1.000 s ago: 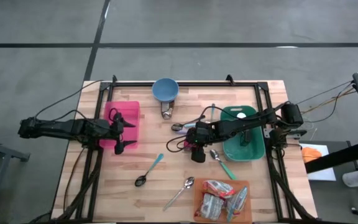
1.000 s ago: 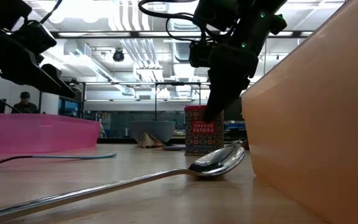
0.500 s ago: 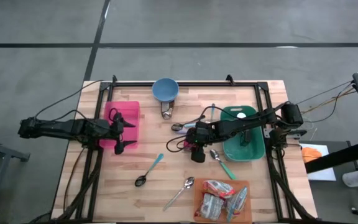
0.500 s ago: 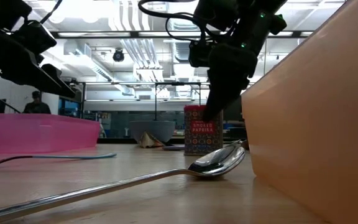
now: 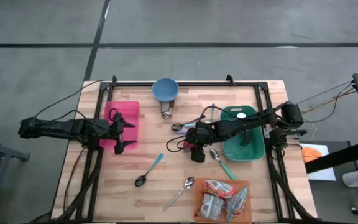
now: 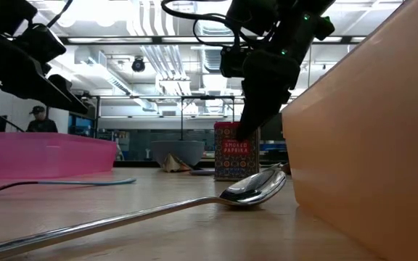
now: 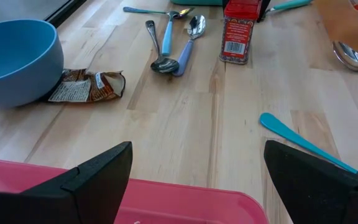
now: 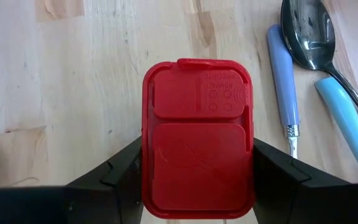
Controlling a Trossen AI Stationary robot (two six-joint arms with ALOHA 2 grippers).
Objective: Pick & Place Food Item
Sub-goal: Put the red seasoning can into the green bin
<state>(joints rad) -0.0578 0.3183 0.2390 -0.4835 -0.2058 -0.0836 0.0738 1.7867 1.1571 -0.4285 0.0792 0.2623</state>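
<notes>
The red paprika tin [image 8: 197,137] stands upright mid-tabletop [image 5: 166,168], and the right claw [image 8: 197,171] has it clamped, one finger pressed on each side. Just beside it lie blue-handled spoons [image 8: 303,56]; the green bin [image 5: 244,142] sits further right. Over at the pink bin [image 5: 124,124], the left claw [image 7: 194,171] hovers spread wide, holding nothing.
</notes>
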